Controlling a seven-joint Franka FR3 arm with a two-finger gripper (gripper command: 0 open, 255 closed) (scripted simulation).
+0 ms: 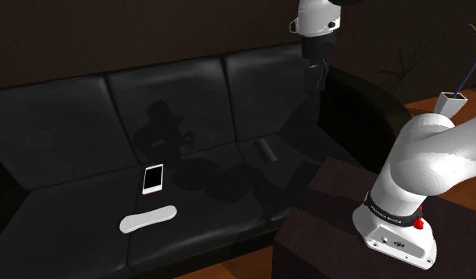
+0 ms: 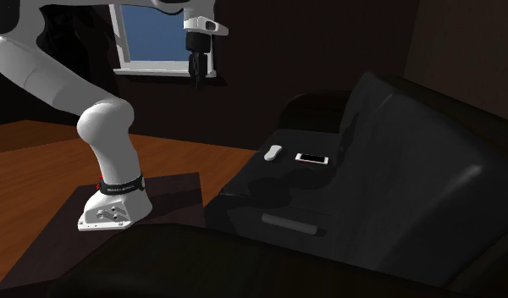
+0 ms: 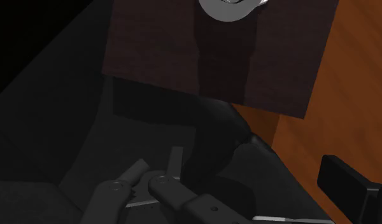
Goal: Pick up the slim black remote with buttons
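A black sofa [image 1: 70,119] spans the scene, and the white arm [image 1: 435,158] reaches up over its end at the shoulder view's right. The remote [image 1: 267,150] lies flat on that end's seat cushion, long axis running near to far. It sits well below the gripper [image 1: 316,79], toward that view's left. I cannot tell whether the gripper is spread or closed.

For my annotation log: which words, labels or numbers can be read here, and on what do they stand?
Black band round the arm near its base: white lettering, too small to read.
White phone and dark remote on the sofa: no readable marks.
No text can be quoted.
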